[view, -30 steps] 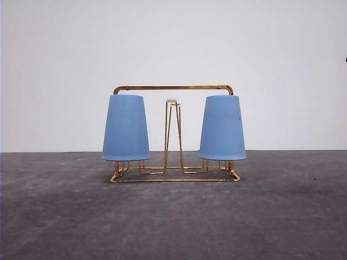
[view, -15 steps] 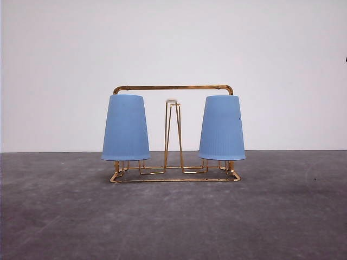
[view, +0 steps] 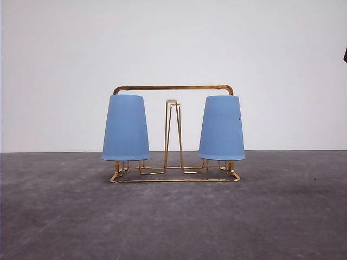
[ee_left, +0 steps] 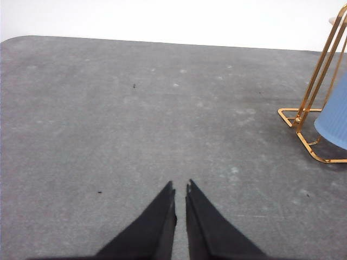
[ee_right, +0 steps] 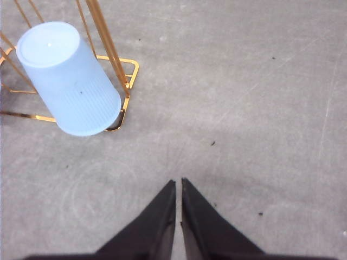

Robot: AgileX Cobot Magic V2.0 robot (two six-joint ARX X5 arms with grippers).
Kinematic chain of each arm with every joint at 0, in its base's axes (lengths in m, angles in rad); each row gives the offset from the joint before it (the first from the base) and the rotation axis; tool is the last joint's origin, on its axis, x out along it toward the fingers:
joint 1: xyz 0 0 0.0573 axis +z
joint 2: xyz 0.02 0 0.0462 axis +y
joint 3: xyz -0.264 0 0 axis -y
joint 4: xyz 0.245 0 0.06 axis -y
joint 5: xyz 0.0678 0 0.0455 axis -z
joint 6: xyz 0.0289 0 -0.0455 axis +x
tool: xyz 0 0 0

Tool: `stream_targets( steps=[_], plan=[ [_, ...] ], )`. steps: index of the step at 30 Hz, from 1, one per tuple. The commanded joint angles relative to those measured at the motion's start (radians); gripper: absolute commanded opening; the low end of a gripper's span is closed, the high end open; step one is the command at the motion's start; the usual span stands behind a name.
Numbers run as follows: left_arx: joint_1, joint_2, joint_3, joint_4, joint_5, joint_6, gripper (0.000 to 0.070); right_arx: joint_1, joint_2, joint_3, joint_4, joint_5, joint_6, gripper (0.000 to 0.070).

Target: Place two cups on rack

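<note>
While both cups hang upside down on the rack [view: 173, 88], the left cup [view: 126, 128] and the right cup [view: 222, 128] sit at its two ends, mid-desk [view: 173, 222] toward the far edge. The left gripper [ee_left: 180, 189] and right gripper [ee_right: 178, 183] are closed and empty, apart from the rack.

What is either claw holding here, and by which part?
Nothing. The left claw and right claw are both shut on air above the table; both cups sit upside down on the rack.
</note>
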Motion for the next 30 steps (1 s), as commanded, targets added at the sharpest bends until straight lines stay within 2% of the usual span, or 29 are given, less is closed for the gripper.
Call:
stream_targets(
  steps=[1,8,14,17,23,30],
  plan=[
    [0.000,-0.001,-0.013,-0.006,-0.003,0.000,0.0015,0.003,0.008,0.014,0.021,0.001,0.008,0.0013],
    [0.000,-0.001,-0.013,-0.006,-0.003,0.000,0.0015,0.003,0.008,0.015,0.064,0.001,0.007,0.0012],
    [0.000,-0.001,-0.013,-0.006,-0.002,0.000,0.0015,-0.023,-0.072,-0.027,0.097,0.041,-0.115,0.0013],
    [0.000,-0.001,-0.013,-0.007,-0.003,-0.001,0.0015,-0.058,-0.192,-0.136,0.155,0.052,-0.128,0.0013],
    [0.000,-0.001,-0.013,-0.006,-0.003,-0.001,0.0015,-0.135,-0.505,-0.443,0.371,0.079,-0.127,0.0013],
    [0.000,-0.001,-0.013,-0.006,-0.003,-0.001,0.0015,-0.141,-0.836,-0.709,0.400,0.084,-0.125,0.0012]
  ],
)
